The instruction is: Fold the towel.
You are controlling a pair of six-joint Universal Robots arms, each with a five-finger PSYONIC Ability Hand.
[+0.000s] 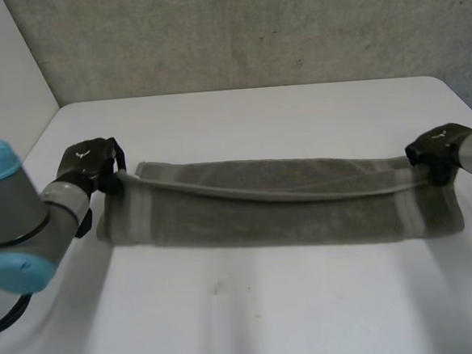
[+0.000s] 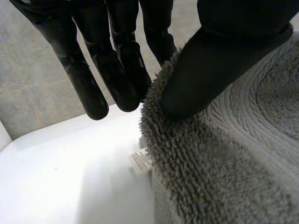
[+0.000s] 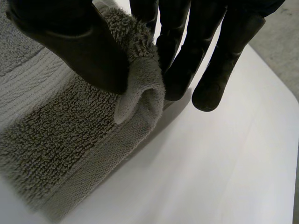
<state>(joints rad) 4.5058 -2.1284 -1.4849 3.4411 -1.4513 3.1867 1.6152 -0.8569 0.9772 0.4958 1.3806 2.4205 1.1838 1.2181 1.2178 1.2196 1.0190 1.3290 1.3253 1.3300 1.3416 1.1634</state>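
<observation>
Both hands on the towel, one at each short end, and it stretches right across the table.

The long grey terry-cloth towel (image 1: 278,206) lies doubled lengthwise across the middle of the white table (image 1: 270,320), its upper folded edge sagging from hand to hand. At the towel's left end, the left hand (image 1: 89,163) has the edge pinched: in its wrist view the thumb (image 2: 210,70) presses down on the fluffy pile with straight fingers (image 2: 93,88) behind the cloth, and a small white label (image 2: 141,162) peeks out just below the edge. Over at the towel's right end, the right hand (image 1: 436,148) nips the far corner. Its wrist view shows that corner curled up and squeezed between thumb and fingers, the striped end band sloping away beneath the palm towards the tabletop.
</observation>
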